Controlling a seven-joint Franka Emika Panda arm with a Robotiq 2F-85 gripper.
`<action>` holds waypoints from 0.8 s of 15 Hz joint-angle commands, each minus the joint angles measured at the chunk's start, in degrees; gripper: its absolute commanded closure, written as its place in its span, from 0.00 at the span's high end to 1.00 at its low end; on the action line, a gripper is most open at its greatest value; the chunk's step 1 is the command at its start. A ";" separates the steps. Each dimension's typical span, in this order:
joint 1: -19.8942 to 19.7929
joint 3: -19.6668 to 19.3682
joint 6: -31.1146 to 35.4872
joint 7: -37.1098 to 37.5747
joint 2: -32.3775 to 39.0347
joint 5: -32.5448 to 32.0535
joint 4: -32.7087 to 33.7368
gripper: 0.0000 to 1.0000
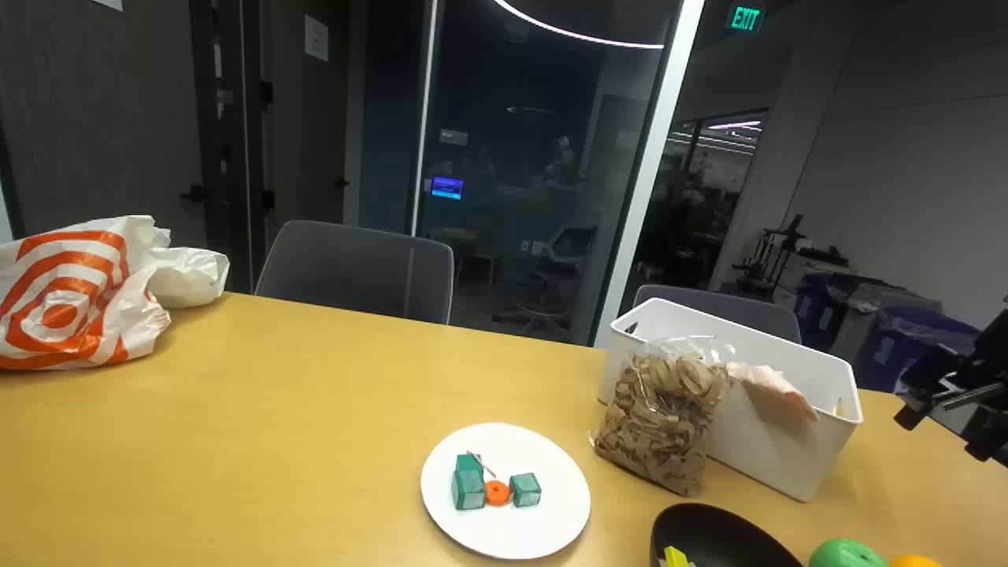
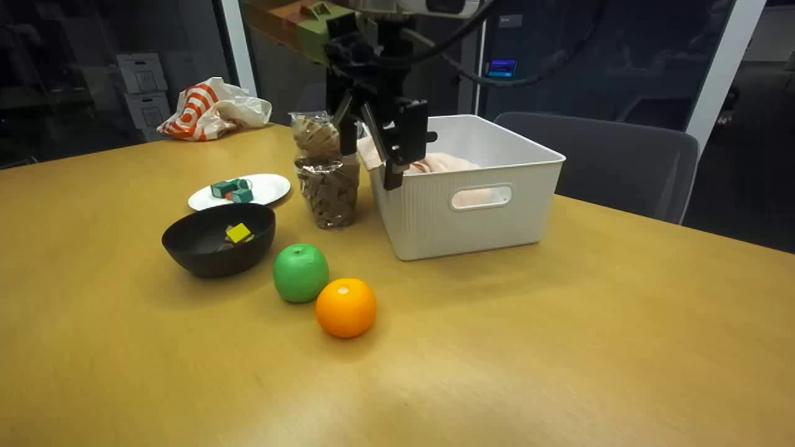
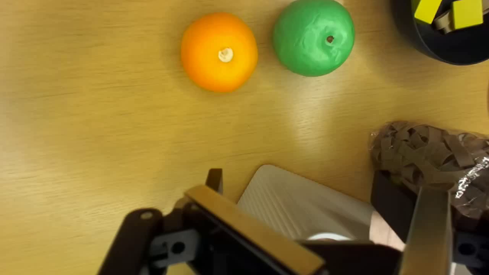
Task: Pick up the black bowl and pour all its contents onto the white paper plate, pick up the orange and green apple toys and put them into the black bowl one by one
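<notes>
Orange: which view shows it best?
Wrist view: the orange is whole and largest there, its pale stem mark clear. Exterior views show a whole but smaller orange, and just the top of the orange, cut by the picture's bottom edge.

In the wrist view, a toy orange (image 3: 219,52) rests on the table (image 3: 95,107) just short of 12 o'clock; at 1 o'clock, beside but apart from it, sits a toy green apple (image 3: 305,38). At 2 o'clock the black bowl (image 3: 450,46), cut by the frame, holds yellow squarish pieces (image 3: 468,14). A clear bag of brown strips (image 3: 424,149) is at 3 o'clock, a ribbed bin (image 3: 294,206) at 5, partly covered by the end effector (image 3: 309,187), whose fingers (image 3: 428,229) stand apart.
</notes>
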 commanded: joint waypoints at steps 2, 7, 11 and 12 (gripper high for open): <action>-1.20 1.11 -0.17 -0.34 0.07 0.42 0.58 1.00; -1.20 1.11 -0.17 -0.34 0.00 0.42 0.86 1.00; 0.69 4.10 0.08 0.08 -2.57 0.96 -2.86 1.00; 1.57 5.46 0.56 0.06 -3.60 1.02 -4.49 1.00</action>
